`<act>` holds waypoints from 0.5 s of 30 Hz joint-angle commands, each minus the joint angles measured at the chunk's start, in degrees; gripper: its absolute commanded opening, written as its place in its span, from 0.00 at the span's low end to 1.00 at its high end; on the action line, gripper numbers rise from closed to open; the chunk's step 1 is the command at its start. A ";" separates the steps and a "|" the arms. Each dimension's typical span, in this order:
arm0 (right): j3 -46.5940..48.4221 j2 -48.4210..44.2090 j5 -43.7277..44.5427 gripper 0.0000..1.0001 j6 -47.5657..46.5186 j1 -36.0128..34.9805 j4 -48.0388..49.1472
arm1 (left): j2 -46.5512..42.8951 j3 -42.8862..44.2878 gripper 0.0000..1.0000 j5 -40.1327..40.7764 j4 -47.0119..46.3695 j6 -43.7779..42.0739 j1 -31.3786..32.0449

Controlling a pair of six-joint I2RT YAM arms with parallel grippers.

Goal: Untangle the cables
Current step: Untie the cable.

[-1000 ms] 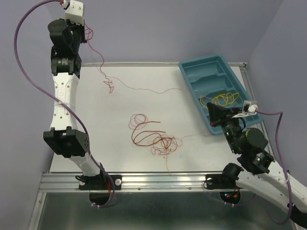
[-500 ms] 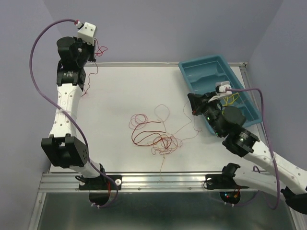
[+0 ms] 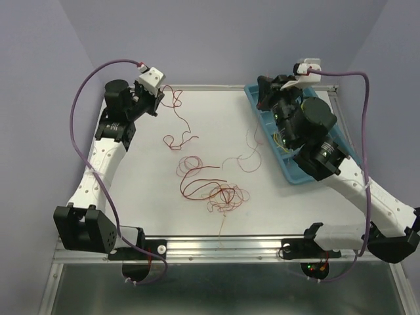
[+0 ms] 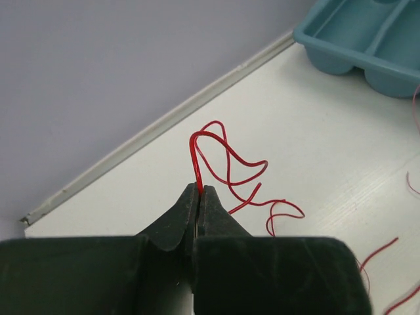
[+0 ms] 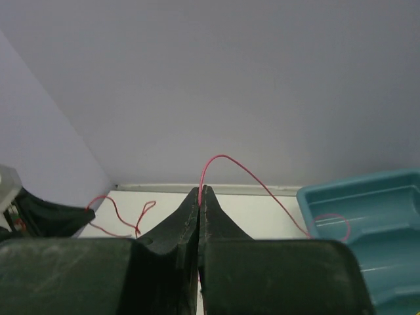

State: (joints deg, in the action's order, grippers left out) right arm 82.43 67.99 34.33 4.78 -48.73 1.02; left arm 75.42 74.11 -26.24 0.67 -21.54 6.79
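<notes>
- Two red wires are lifted out at their ends. At the upper left of the top view, the left claw (image 3: 159, 96) is pinched together on a bright red wire (image 4: 228, 172), whose free part curls down onto the table (image 3: 131, 197) just below it.
- Most of the cables (image 3: 215, 190) lie in a loose knot of red and orange loops at the middle of the table, well apart from both claws; that knot looks like the bulk of the work left.
- One thinner red strand (image 5: 244, 172) is clamped in the right claw (image 3: 264, 92), shut tight at the upper right. It trails down toward the middle, and I cannot tell whether it is free of the knot.
- Some yellow wire appears to lie in the teal tray (image 3: 298, 180) at the right, mostly hidden by the arm, so part of the sorting seems done.
- No brand, label or writing can be read in any view.
</notes>
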 commanded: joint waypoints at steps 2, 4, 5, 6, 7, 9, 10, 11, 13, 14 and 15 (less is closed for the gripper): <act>13.86 5.12 5.75 0.01 -6.96 0.74 0.22 | -0.01 -4.57 0.07 -3.73 -4.36 0.36 1.29; 17.13 6.63 6.19 0.01 -8.63 1.18 0.21 | 0.52 -5.63 0.08 -3.47 -4.45 0.10 2.61; 21.06 8.55 6.37 0.01 -9.16 1.70 0.04 | 0.61 -6.68 0.09 -2.86 -4.45 -0.25 3.40; 22.84 9.44 6.45 0.01 -9.69 1.88 0.04 | 0.70 -7.13 0.09 -2.42 -4.62 -0.26 3.84; 25.21 10.66 6.54 0.01 -10.92 2.41 -0.05 | 0.78 -7.66 0.11 -2.15 -4.88 -0.34 4.20; 31.78 14.08 7.24 0.01 -13.02 2.67 -0.22 | 0.26 -9.49 0.15 -1.54 -6.19 -0.26 4.90; 34.00 15.32 7.59 0.01 -13.73 3.02 -0.31 | 0.17 -10.03 0.15 -1.36 -6.55 -0.26 5.08; 36.11 16.64 7.95 0.01 -14.52 3.37 -0.31 | -0.01 -10.99 0.16 -0.84 -6.90 -0.26 5.34; 42.86 20.76 7.86 0.01 -16.63 3.99 -0.31 | -0.01 -11.70 0.19 -0.31 -7.69 -0.34 5.87; 45.42 22.35 7.86 0.01 -17.34 4.69 -0.31 | 0.08 -11.88 0.20 -0.13 -7.78 -0.34 6.04; 47.62 23.67 7.51 0.01 -17.87 5.22 -0.31 | 0.17 -12.23 0.23 0.05 -7.79 -0.34 6.13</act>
State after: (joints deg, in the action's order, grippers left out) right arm 121.84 88.38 40.73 -8.14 -44.91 -0.38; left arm 77.08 62.65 -26.92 -2.52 -21.61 12.43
